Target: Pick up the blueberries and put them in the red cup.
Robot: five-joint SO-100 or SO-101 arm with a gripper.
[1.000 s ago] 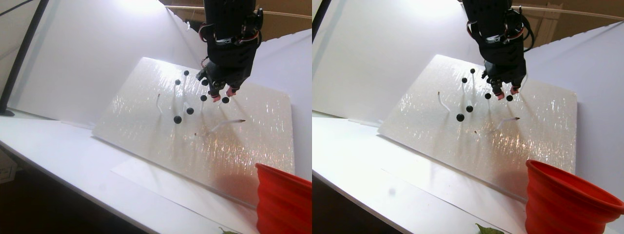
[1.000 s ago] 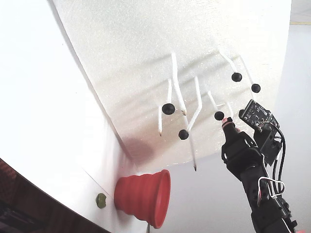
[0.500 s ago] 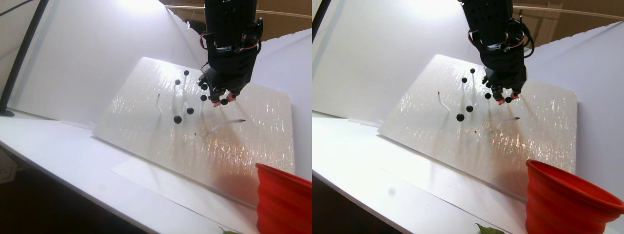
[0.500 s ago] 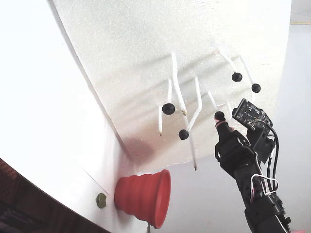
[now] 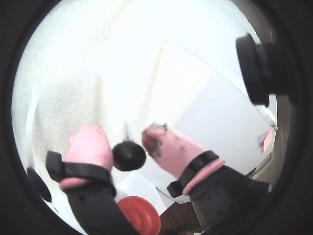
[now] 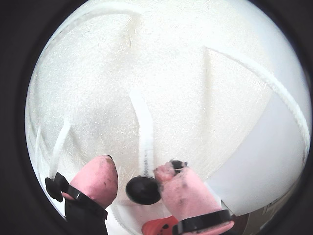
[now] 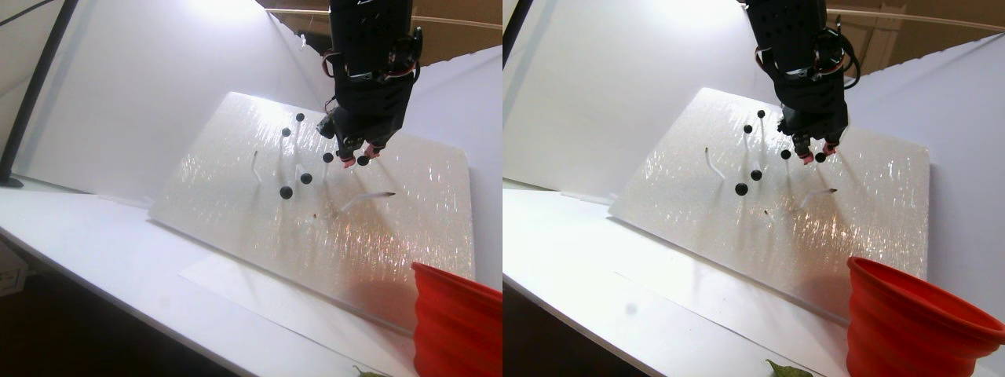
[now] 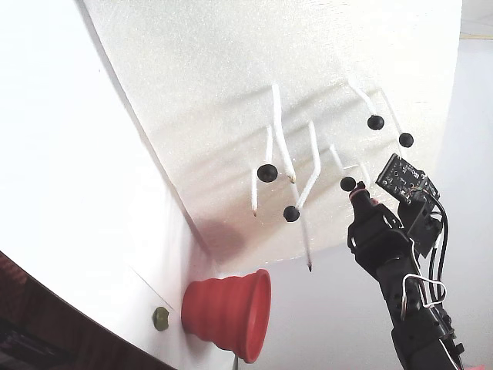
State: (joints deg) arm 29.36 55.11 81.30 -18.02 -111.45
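Note:
In both wrist views my gripper [image 5: 122, 136] [image 6: 137, 167] has its pink fingertips [image 5: 89, 144] on either side of one black blueberry [image 5: 129, 155] [image 6: 143, 190]. The berry sits on its white stem [image 6: 145, 132]. The jaws stand apart, with a gap beside the berry. In the fixed view the gripper [image 8: 358, 193] is at this berry [image 8: 348, 183]. Other blueberries [image 8: 267, 173] [image 7: 286, 192] stand on stems on the tilted white foam board [image 7: 235, 157]. The red cup [image 7: 455, 322] [image 8: 231, 308] stands below the board, far from the gripper, and also shows in a wrist view [image 5: 143, 215].
A small yellow-green blob [image 8: 160, 317] lies on the table beside the cup. Three bare white stems [image 7: 369, 198] stick out of the board. White walls stand behind and beside the board. A green leaf tip [image 7: 369, 372] lies near the cup.

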